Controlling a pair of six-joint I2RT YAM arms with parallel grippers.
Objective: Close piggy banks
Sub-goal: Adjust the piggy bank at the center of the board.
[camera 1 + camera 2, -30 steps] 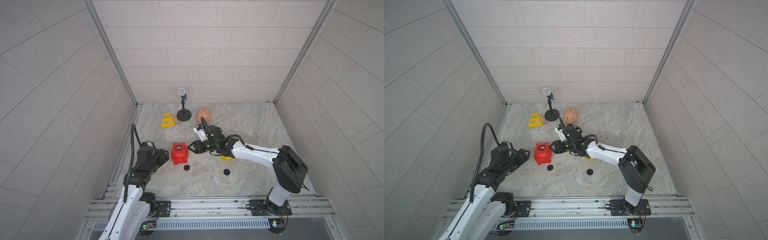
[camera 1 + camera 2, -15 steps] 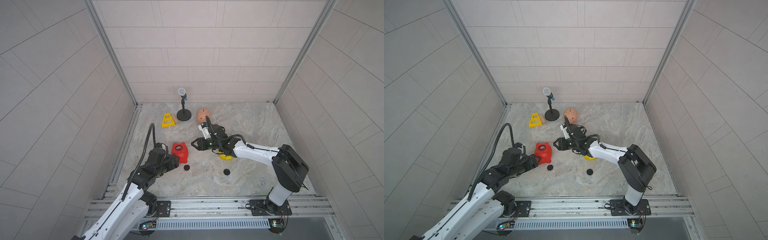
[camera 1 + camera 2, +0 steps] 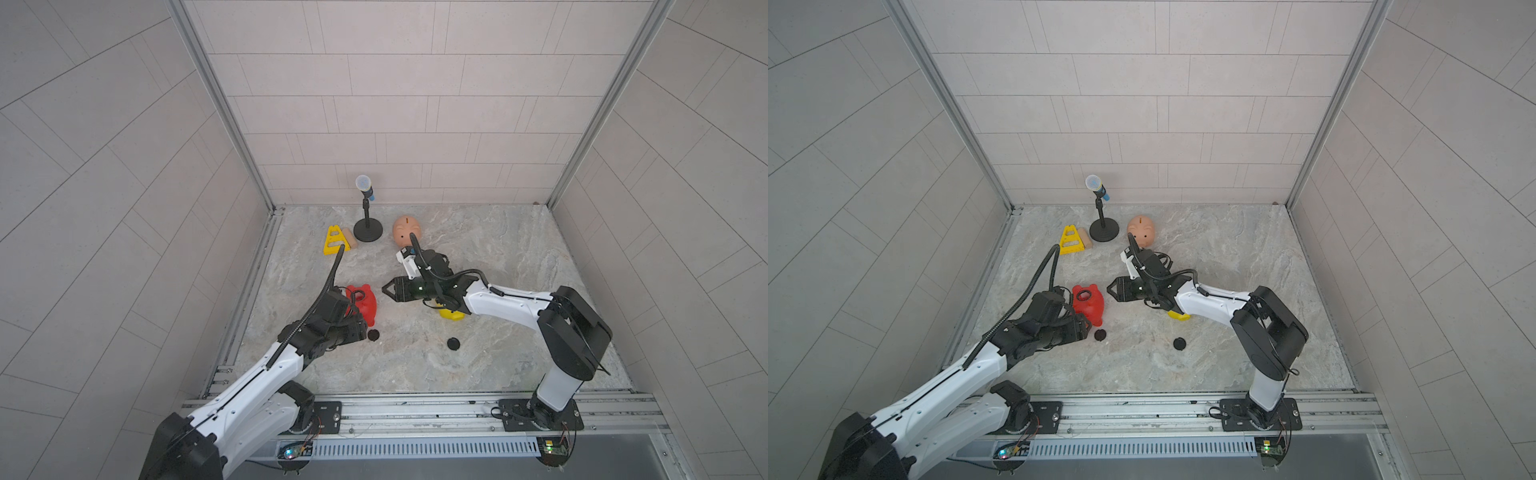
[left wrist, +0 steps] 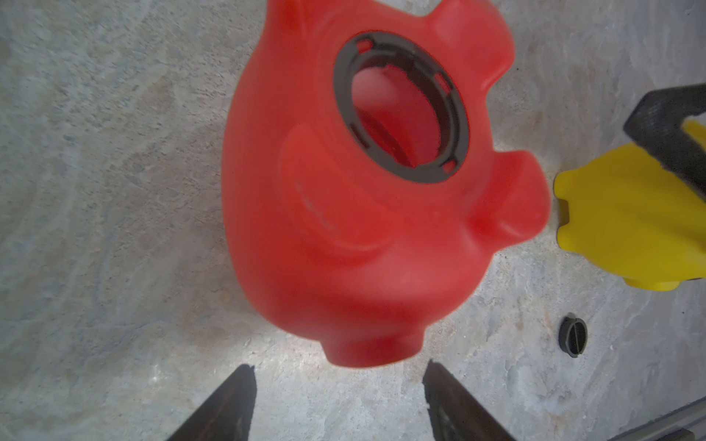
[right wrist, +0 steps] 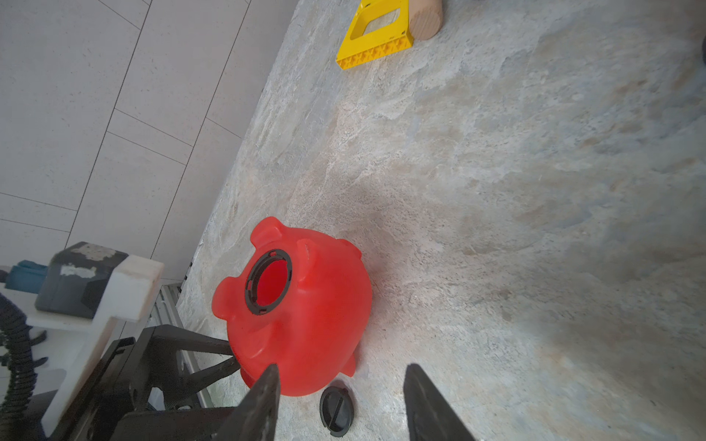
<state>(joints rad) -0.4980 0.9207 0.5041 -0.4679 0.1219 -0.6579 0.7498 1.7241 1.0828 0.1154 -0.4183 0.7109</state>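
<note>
The red piggy bank lies with its open, black-ringed belly hole up. My left gripper stands open at its snout end, fingers apart, not touching it. My right gripper is open and empty on the pig's other side. One black plug lies on the table beside the red pig. The yellow piggy bank is partly hidden under my right arm. The peach-pink piggy bank stands at the back.
A second black plug lies toward the front. At the back left are a yellow triangular frame with a wooden cylinder and a microphone on a round stand. Tiled walls enclose the marble table.
My left arm has reached in and to the right, bringing its open gripper up to the red pig. The right gripper and the pigs have stayed about where they were.
</note>
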